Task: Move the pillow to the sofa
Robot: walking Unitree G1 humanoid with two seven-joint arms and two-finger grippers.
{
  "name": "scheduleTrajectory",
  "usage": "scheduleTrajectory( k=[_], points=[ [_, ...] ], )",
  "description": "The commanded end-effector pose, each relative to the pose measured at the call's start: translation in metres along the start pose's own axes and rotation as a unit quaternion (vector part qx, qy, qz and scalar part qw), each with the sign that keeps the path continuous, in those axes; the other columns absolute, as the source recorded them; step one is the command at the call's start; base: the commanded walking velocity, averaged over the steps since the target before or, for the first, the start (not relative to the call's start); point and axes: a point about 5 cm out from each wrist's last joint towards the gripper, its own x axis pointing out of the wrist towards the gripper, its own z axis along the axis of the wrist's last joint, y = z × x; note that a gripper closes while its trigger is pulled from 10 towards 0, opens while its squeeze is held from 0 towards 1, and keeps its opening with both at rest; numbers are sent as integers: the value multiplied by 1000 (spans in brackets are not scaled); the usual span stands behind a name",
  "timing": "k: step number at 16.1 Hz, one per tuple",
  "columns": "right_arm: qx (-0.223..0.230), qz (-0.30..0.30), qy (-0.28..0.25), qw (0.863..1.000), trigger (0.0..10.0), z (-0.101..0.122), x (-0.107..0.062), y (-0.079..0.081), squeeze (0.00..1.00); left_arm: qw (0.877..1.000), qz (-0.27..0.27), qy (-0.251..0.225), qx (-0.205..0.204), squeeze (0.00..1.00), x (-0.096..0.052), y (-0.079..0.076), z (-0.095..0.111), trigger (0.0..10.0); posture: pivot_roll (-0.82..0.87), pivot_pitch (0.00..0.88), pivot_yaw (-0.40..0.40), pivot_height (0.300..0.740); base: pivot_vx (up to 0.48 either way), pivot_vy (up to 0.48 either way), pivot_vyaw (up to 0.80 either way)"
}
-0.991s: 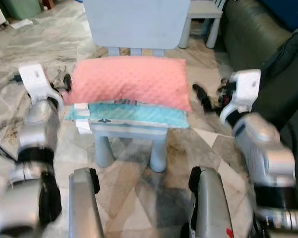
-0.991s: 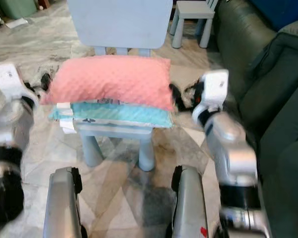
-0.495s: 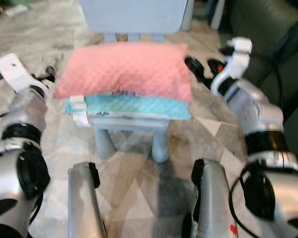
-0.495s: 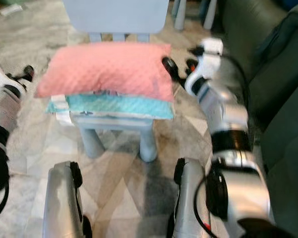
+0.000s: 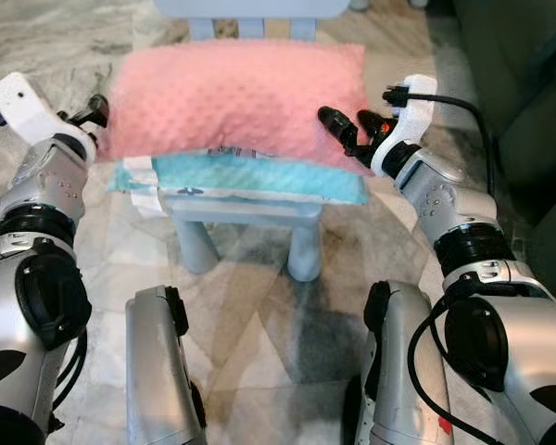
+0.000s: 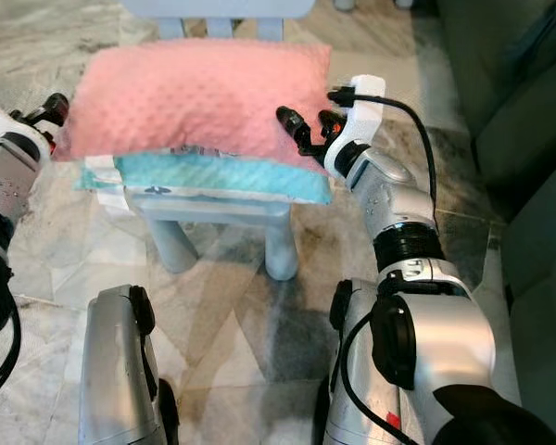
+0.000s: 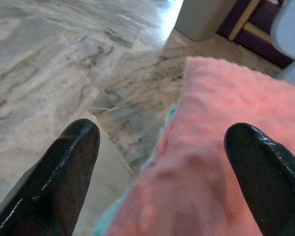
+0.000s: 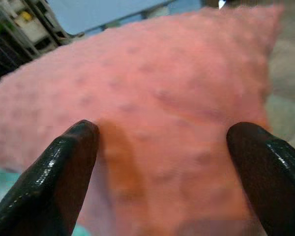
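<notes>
pillow (image 5: pixel 236 102) lying on teal cushion (image 5: pixel 259 176) atop chair (image 5: pixel 246 218), long axis running L–R | L gripper (image 5: pixel 91 111) spread, bracketing L end | R gripper (image 5: pixel 345 133) spread, touching R end, nearer | sofa (image 5: pixel 524 111) lying to R

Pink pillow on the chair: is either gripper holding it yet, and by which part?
Nothing is held. Both grippers, left and right, are open at opposite ends of the pink pillow, not closed on it.
</notes>
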Motion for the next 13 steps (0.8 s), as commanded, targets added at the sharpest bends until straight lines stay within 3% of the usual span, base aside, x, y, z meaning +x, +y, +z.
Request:
scheduleTrajectory(
  k=[1,3,6,7,11,12,13],
  points=[
    [-22,5,-19,1000,10000,12,5,5,0,1000,-10,-7,-6,0,1,-4,6,10000,-40,293,30,387,0,0,0],
    [-30,-13,-27,999,10000,12,3,1,0,999,-27,12,-14,0,2,-14,-3,10000,-47,297,31,387,0,0,0],
    [24,-30,1,999,10000,-7,2,-3,0,996,-65,53,-1,0,2,-29,-17,10000,-49,296,34,387,0,0,0],
    [78,-29,40,996,10000,-21,4,0,0,995,-82,60,-7,0,1,-33,-20,10000,-48,295,35,387,0,0,0],
    [116,52,31,991,10000,-26,14,29,0,988,-121,97,-5,0,-1,-34,-32,10000,-40,295,34,387,0,0,0],
    [120,60,28,991,5451,-26,16,33,0,987,-125,103,-11,0,-2,-33,-34,10000,-39,295,34,387,0,0,0],
    [117,63,29,991,0,-27,16,34,0,985,-133,109,-13,0,-3,-33,-36,10000,-38,296,34,387,0,0,0]
  ],
)
